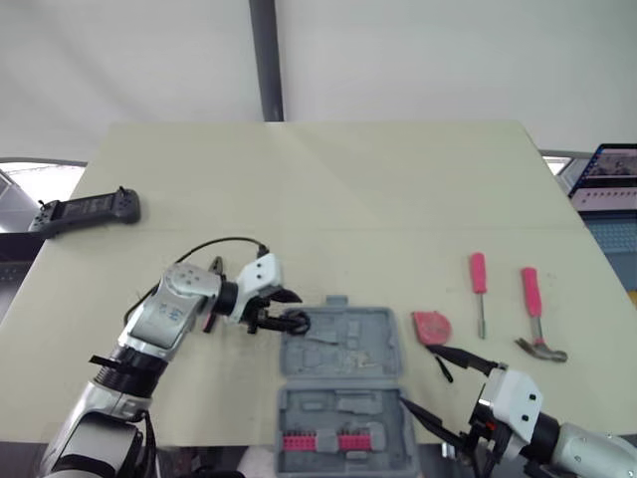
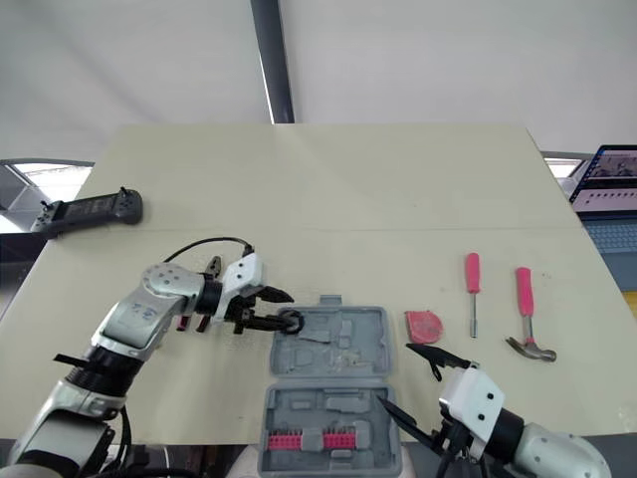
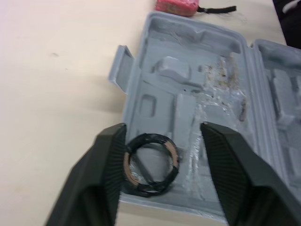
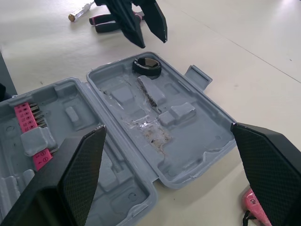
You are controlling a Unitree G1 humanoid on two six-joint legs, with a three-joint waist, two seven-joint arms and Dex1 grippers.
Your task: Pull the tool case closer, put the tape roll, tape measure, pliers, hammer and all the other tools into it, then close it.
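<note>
Tool case (image 1: 390,331) lies open near the front edge of the table (image 1: 348,189), with the tape roll (image 3: 150,162) resting in its far left corner. The left gripper (image 3: 162,128) hangs over the roll, fingers half open, one pad seemingly brushing it. The right gripper (image 4: 168,128), spread wide, hovers at the case's right side. Tape measure (image 1: 431,326), screwdriver (image 1: 479,289) and hammer (image 1: 535,319) lie to the right.

Bright, even light covers the table (image 1: 398,189), leaving soft, faint shadows under the hammer (image 1: 536,321).
</note>
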